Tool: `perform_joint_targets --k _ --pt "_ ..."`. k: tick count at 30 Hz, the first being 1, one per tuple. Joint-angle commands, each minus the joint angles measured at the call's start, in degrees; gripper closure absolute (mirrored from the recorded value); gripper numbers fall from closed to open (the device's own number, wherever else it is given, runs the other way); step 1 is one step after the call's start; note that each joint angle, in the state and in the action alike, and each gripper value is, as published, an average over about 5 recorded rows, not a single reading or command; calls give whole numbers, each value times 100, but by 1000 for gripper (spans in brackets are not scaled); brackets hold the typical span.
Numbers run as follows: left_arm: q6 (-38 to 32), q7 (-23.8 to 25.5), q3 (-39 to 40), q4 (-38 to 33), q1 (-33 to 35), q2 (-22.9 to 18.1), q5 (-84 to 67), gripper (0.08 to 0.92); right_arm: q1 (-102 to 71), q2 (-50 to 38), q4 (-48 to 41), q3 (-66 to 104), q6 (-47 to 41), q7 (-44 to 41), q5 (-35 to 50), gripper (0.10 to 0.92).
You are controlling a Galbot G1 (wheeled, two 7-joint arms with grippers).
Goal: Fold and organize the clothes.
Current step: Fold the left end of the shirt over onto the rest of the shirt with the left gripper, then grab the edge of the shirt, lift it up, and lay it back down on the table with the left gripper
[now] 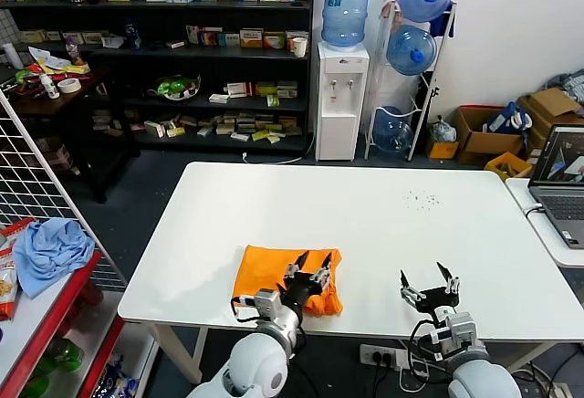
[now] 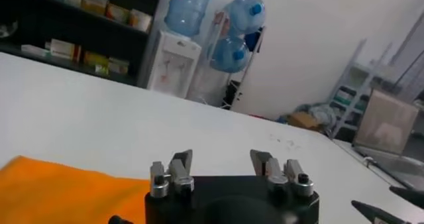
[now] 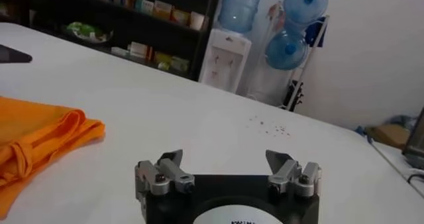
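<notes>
Head view: left gripper [image 1: 308,268] sits nearest, over the near right part of the folded orange T-shirt [image 1: 270,277], jaws apart, nothing between them; whether the tips touch the fabric is unclear. T-shirt lies bunched in a rough rectangle near the front edge of the white table [image 1: 365,215], left of centre. Right gripper [image 1: 429,285] hovers over bare table to the right of the shirt, well apart from it, jaws spread wide and empty. Light blue cloth [image 1: 50,247] lies on a red shelf at far left; water dispenser [image 1: 340,97] stands behind the table; laptop [image 1: 564,183] at the right edge. Left wrist view: left gripper [image 2: 222,166] fingers parted, empty, orange T-shirt [image 2: 59,192] flat on the table beside it. Right wrist view: right gripper [image 3: 226,169] wide open over bare tabletop, T-shirt [image 3: 40,142] folded off to the side, hem edge rumpled.
</notes>
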Motion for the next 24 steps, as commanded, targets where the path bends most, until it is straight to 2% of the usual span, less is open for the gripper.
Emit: perform_joint_targets --k 1,6,12,24 --pt "-238 204 -978 -426 544 1287 -176 290 15 -22 8 -21 2 -42 9 203" --pt "396 464 -1489 -382 908 1695 -428 188 -20 -58 6 -32 -1 -95 23 203" --pt "1279 734 -1882 -349 1006 1841 -969 177 -125 -120 23 -1 13 -170 29 203" --pt "1528 1219 -1781 378 508 1544 -1499 177 -349 -176 84 101 60 -215 13 203"
